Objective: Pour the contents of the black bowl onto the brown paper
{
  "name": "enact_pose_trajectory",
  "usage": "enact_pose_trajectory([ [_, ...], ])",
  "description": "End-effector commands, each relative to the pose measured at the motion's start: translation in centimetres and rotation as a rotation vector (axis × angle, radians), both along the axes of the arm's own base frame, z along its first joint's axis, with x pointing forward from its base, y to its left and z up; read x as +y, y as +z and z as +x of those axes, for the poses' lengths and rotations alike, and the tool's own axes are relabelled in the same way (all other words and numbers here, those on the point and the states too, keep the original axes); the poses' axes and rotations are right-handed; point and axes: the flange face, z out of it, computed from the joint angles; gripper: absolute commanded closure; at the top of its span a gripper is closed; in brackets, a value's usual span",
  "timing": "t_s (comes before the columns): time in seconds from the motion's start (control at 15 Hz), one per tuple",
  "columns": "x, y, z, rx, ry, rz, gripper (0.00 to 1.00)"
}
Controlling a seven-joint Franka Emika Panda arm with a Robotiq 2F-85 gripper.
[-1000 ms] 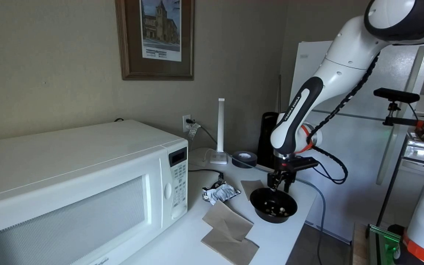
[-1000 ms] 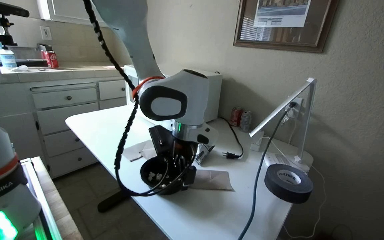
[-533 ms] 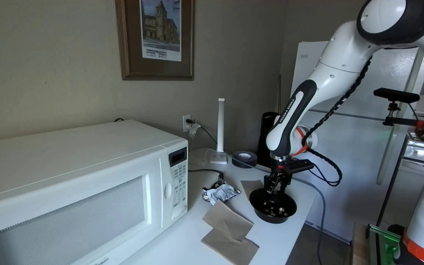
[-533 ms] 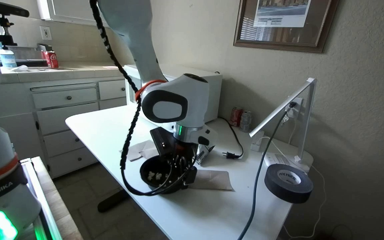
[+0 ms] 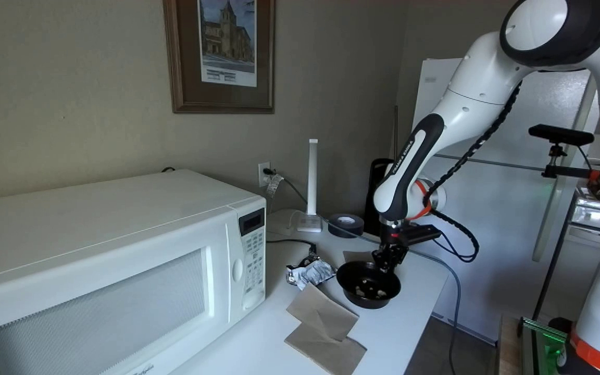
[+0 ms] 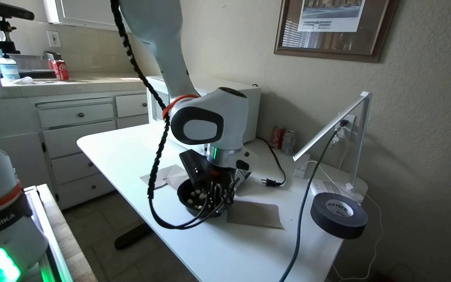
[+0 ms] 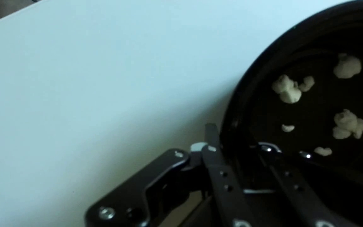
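Observation:
The black bowl (image 5: 365, 301) stands near the table's far end, holding several pale, popcorn-like pieces (image 7: 347, 124). My gripper (image 7: 233, 137) is shut on the bowl's rim: one finger lies outside the wall, the other inside. The far finger's tip is lost in the dark of the bowl. Whether the bowl is off the table I cannot tell. Brown paper (image 5: 326, 317) lies beside it toward the microwave, as two overlapping tan pieces. A further sheet (image 6: 255, 214) lies flat on the bowl's other side; which one the task names is unclear.
A crumpled silvery packet (image 5: 314, 273) lies close to the bowl. The white microwave (image 5: 123, 271) fills one end of the table. Toward the wall are a tape roll (image 6: 339, 215), a lamp (image 5: 311, 182), two cans (image 6: 282, 140) and a loose plug (image 6: 272, 182).
The jaws have closed on the bowl's rim. Bowl and gripper have moved together toward the packet and the wall, and the sheet beside the bowl has shifted slightly.

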Motion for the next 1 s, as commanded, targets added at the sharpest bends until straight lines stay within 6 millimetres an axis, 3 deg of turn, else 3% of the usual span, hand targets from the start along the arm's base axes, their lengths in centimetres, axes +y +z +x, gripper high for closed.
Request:
enact_pose_trajectory([
  [0.0,-0.2,-0.6,0.4,-0.025,0.014,0.001,0.9],
  [0.13,-0.2,-0.5,0.5,-0.029,0.019,-0.001,0.97],
  [0.53,0.0,-0.4,0.6,-0.035,0.031,0.013,0.96],
  [0.93,0.7,2.0,0.5,-0.073,0.057,0.064,0.96],
])
